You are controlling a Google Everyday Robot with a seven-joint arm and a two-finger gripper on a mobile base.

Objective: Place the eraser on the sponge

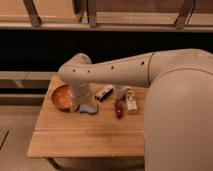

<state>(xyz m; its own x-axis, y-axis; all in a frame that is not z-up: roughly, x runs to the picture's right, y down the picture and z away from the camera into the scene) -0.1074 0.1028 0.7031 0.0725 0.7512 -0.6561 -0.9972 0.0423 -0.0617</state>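
Note:
The eraser (104, 93), a small dark block with white and reddish parts, lies on the wooden table (85, 135) near its back edge. The sponge (90, 108), a flat light-blue pad, sits a little in front and to the left of it. My arm reaches in from the right and bends down over the table's left part. The gripper (77, 105) hangs over the sponge, mostly hidden by the wrist. It is apart from the eraser.
An orange bowl (60, 96) stands at the table's back left. A dark red-brown elongated object (118, 108) and a white upright labelled item (131, 101) stand right of the sponge. My bulky arm covers the table's right side.

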